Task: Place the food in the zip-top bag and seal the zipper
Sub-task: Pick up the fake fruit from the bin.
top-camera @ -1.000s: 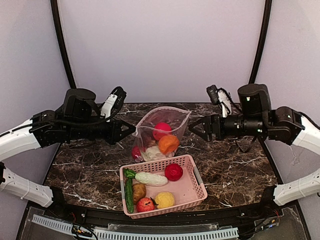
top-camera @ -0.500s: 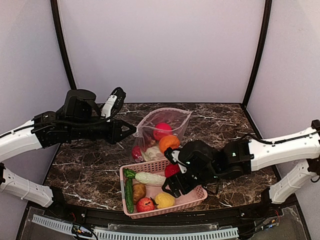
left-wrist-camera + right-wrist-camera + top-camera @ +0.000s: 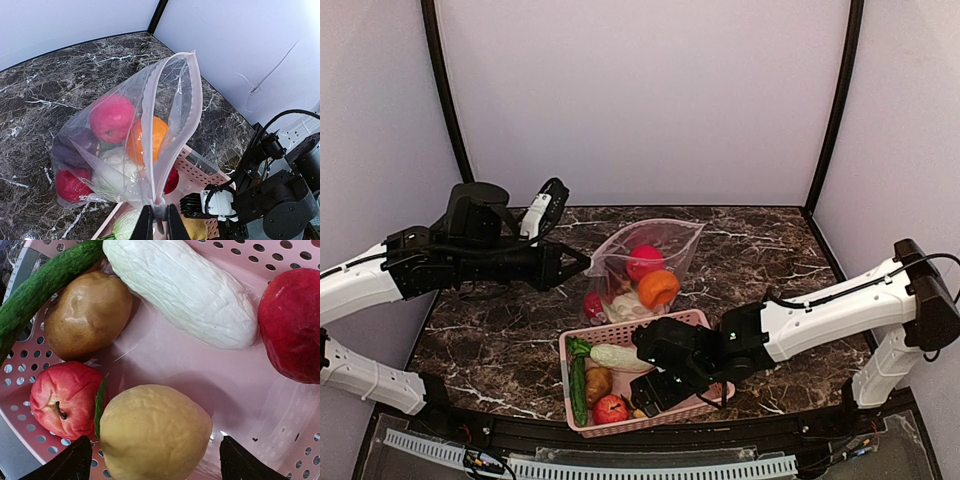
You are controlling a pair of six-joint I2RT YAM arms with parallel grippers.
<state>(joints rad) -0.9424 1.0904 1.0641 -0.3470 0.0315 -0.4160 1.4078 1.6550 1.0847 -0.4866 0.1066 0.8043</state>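
Note:
The clear zip-top bag (image 3: 665, 238) stands behind the basket with its mouth open. My left gripper (image 3: 159, 221) is shut on a corner of its pinkish zipper (image 3: 149, 102). A pink ball (image 3: 112, 117), an orange ball (image 3: 147, 140), a red ball (image 3: 72, 184) and a pale cabbage (image 3: 116, 172) lie inside. My right gripper (image 3: 157, 460) hangs open over the basket, one finger on each side of a yellow fruit (image 3: 152, 432), not touching it. Around it lie a red apple (image 3: 60, 397), a brown potato (image 3: 87, 312), a white cabbage (image 3: 185, 290), a green cucumber (image 3: 42, 285) and a red ball (image 3: 292, 325).
The pink slatted basket (image 3: 712, 345) sits at the near middle of the dark marble table (image 3: 790, 290), just in front of the bag. My right arm (image 3: 820, 315) reaches over it from the right. Pale walls enclose the table.
My right arm has swung from beside the bag down into the basket and now hovers over the yellow fruit, its jaws a little wider. The left gripper and the bag have stayed in place.

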